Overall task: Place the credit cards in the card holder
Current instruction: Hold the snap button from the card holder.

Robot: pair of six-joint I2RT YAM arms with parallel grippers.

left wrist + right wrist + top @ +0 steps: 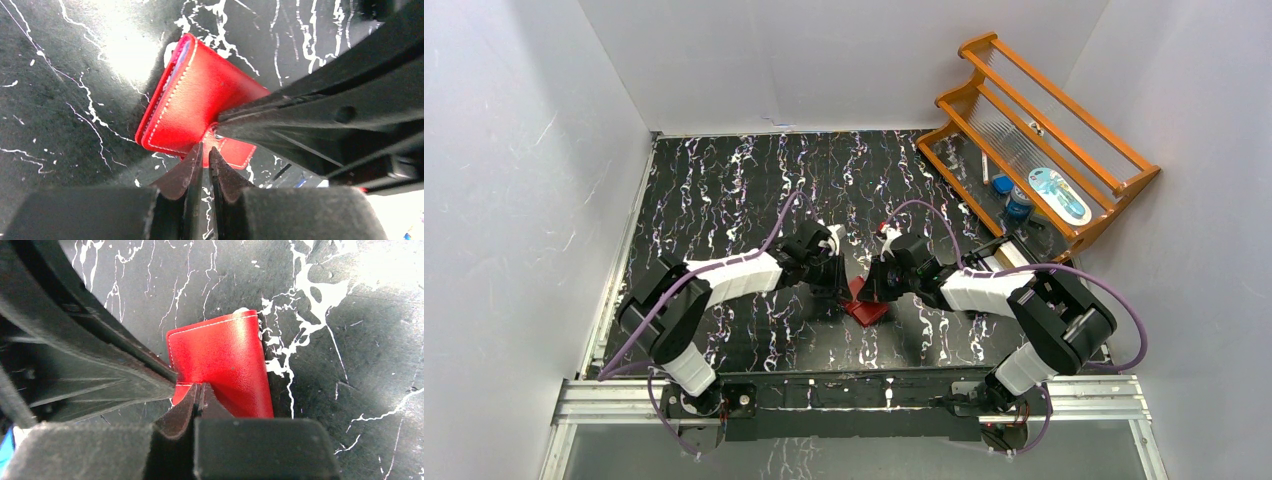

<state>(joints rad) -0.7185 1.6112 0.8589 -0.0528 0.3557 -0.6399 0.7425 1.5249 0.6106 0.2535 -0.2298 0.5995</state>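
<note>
Progress is hard to judge: left gripper (203,156), fingers almost together, tips at the red card holder (195,97)'s edge, whether nipping a flap I cannot tell; holder lies folded between both grippers; right gripper (200,392), fingers pressed together at its edge. No loose credit cards show, so loading looks either finished or not begun
</note>
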